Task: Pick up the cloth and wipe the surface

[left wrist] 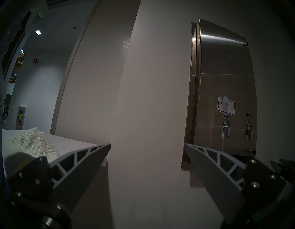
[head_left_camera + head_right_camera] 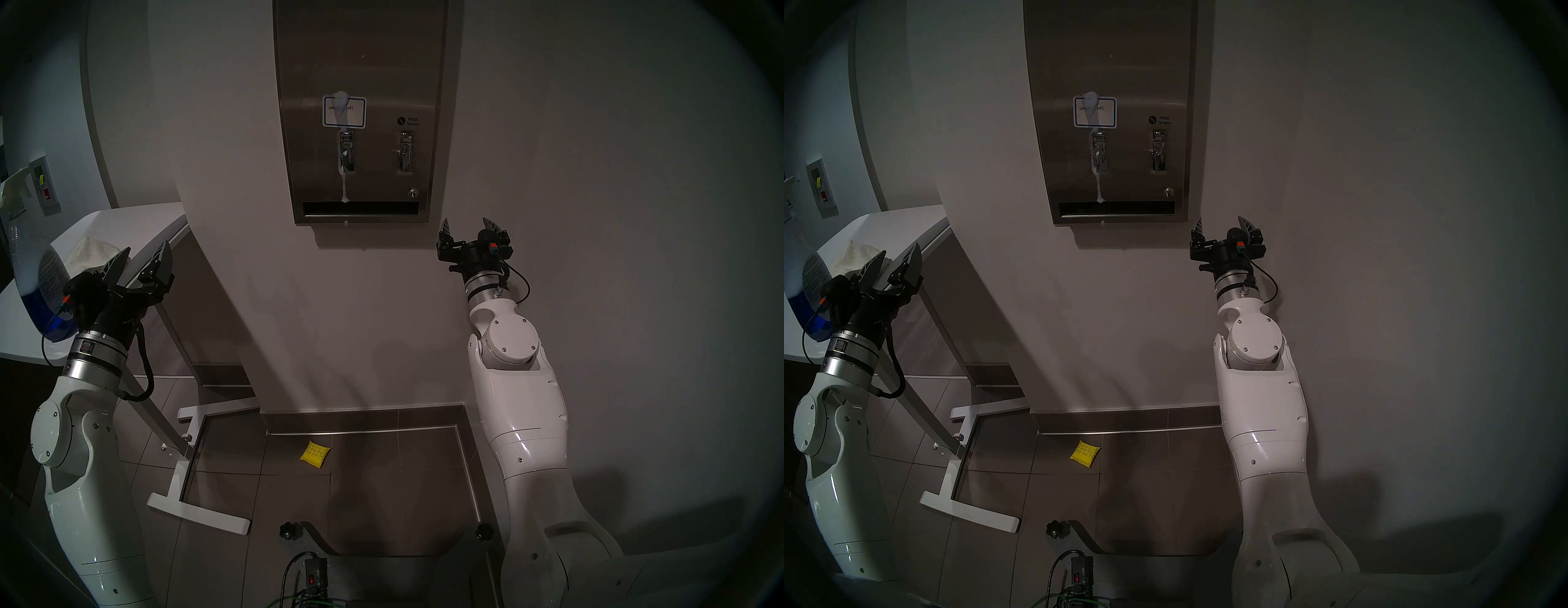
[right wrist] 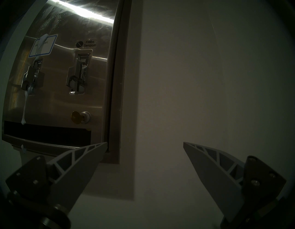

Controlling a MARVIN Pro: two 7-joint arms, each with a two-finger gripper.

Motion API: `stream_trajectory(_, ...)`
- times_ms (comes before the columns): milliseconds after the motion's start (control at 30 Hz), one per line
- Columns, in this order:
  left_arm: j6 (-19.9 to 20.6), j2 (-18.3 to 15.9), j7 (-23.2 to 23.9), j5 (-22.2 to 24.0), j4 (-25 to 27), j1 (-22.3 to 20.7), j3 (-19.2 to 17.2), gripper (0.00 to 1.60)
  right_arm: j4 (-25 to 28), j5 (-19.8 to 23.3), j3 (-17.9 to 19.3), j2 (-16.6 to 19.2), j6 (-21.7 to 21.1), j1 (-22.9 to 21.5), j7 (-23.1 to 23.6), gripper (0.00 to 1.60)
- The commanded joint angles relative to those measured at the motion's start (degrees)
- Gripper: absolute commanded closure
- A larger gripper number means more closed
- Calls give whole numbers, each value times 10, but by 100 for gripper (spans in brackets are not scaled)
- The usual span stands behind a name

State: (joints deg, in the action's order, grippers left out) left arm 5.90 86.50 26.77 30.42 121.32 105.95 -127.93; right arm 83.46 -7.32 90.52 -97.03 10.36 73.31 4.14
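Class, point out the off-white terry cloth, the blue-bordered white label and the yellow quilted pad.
Off-white terry cloth (image 1: 30, 140): left wrist view, middle of its folded top.
Blue-bordered white label (image 2: 354, 114): head left view, clean right half.
Yellow quilted pad (image 2: 315, 454): head left view, its centre.

Head views high; wrist views low; all share dispenser (image 2: 360, 76).

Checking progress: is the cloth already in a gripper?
No, the cloth lies on the white table, and both grippers are open and empty.
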Motion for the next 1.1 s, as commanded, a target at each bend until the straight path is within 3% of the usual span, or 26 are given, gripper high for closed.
stream_trajectory(0,0,-2,-12,-6,17,-13,2,0,19,1,-2,-1,3,-16,1,0)
stream_trajectory(467,-25,-2,-78,-79,23,-47,39,0,18,2,-3,0,4,-16,-1,0)
stream_trajectory(700,-24,11,-167,-154,22,-82,77,0,18,3,-4,1,4,-16,-2,0)
stream_trajectory(1067,19,32,-273,-208,7,-128,101,0,17,4,-5,2,4,-16,-3,0)
